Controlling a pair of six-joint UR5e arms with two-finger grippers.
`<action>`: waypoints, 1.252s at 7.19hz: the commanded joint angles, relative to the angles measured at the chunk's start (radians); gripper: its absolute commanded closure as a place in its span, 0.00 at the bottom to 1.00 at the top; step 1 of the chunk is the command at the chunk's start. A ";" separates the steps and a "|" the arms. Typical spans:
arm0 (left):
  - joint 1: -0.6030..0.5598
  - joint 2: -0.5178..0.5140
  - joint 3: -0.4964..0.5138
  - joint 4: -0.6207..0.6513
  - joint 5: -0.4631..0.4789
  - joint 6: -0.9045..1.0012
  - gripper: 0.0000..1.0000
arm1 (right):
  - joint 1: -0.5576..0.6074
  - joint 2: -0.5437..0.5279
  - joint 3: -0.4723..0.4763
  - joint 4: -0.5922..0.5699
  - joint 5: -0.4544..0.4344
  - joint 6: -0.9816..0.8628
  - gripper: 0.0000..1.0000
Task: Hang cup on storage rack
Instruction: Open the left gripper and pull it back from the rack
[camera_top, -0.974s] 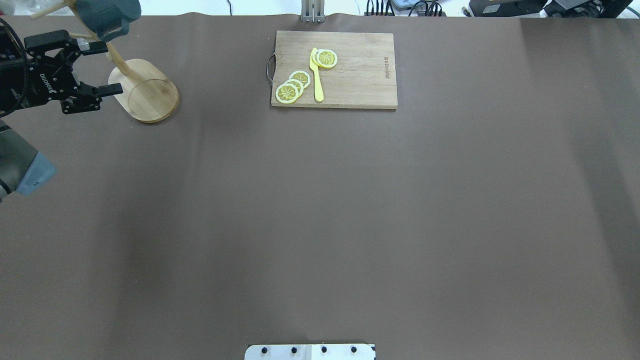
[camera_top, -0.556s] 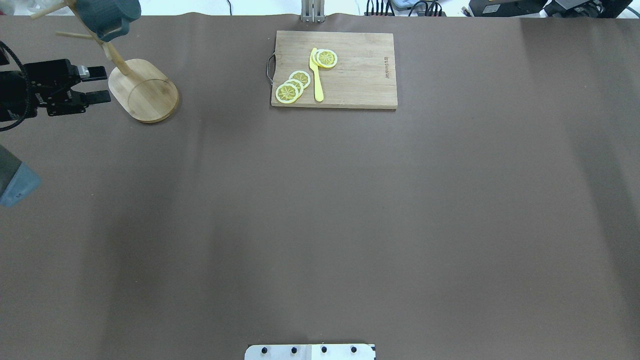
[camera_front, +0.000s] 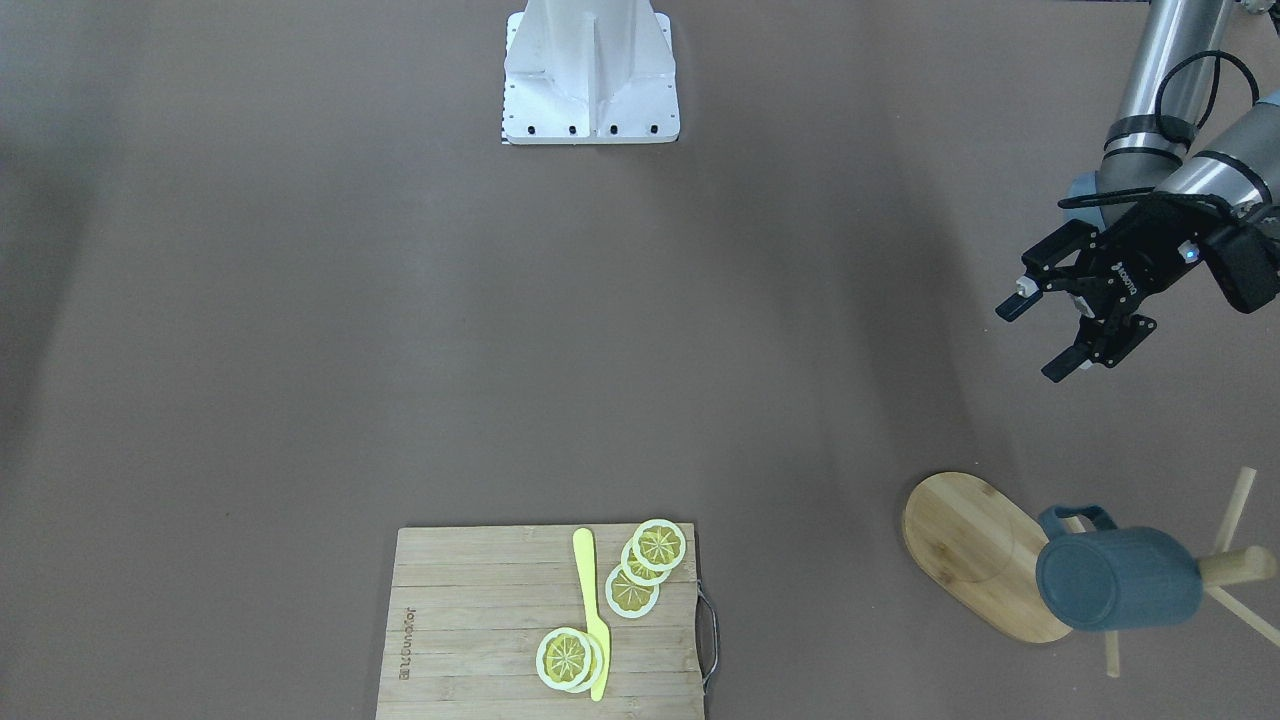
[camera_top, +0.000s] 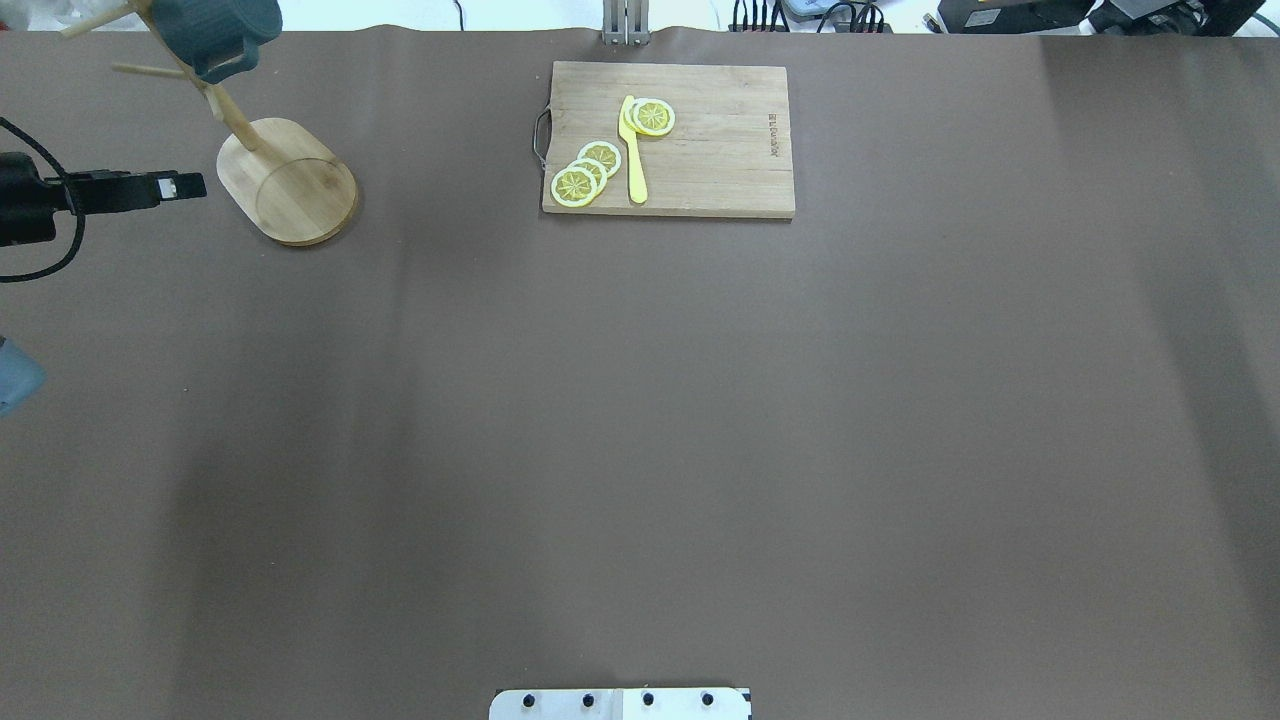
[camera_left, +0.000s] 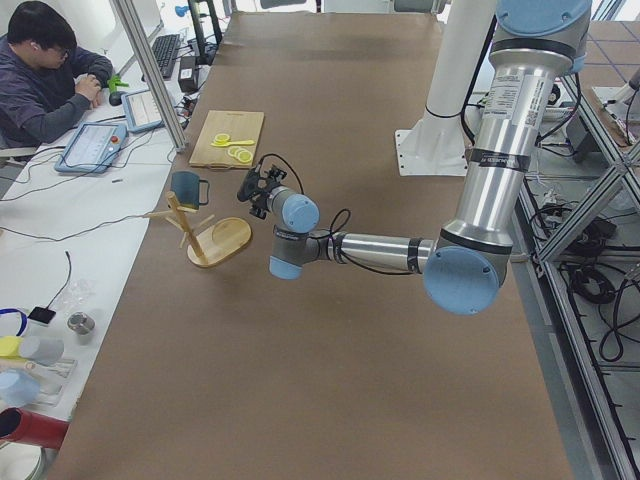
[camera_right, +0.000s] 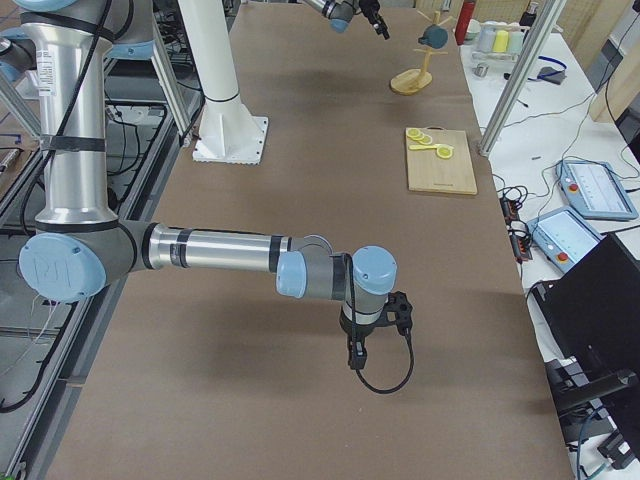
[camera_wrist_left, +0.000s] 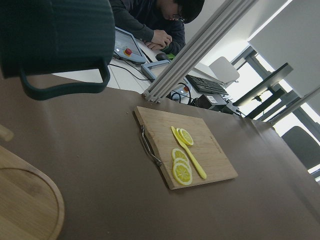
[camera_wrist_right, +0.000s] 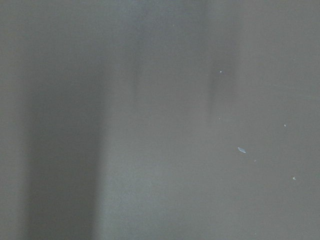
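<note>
Cup (camera_front: 1115, 578) first: it hangs on the storage rack (camera_front: 975, 545), up off the worktop (camera_front: 400, 350) and tipped on its side. Its handle sticks out free, with no peg through it.

The cup looks hard and a bit heavy, like a real mug. I think it would chip or break if it fell. Its side has small ridges, so it may not slip much. If you need to fix it, take it by the wall near the rim and leave the handle free for the peg. The rack is thin and tall, so a bump could tip it over.

The left gripper (camera_front: 1040, 335) is well apart from the rack, with its fingers spread wide and nothing between them. The right gripper (camera_right: 355, 358) hangs low over the worktop far from the rack. Its fingers are spread wide too.

The rack stands near the far edge and the left end of the worktop, so there is little room behind it. The cutting board (camera_front: 480, 620) with lemon slices (camera_front: 640, 565) lies well apart from it. Move toward the middle, and watch the thin pegs that stick out.
</note>
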 joint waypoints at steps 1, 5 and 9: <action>-0.039 0.020 0.000 0.132 0.000 0.333 0.01 | -0.002 0.000 -0.001 0.000 0.001 0.000 0.00; -0.185 0.040 -0.036 0.413 0.003 0.903 0.01 | -0.003 0.000 -0.010 0.002 0.002 0.000 0.00; -0.255 0.089 -0.065 0.757 0.000 1.137 0.01 | -0.002 0.000 -0.011 0.002 -0.001 0.000 0.00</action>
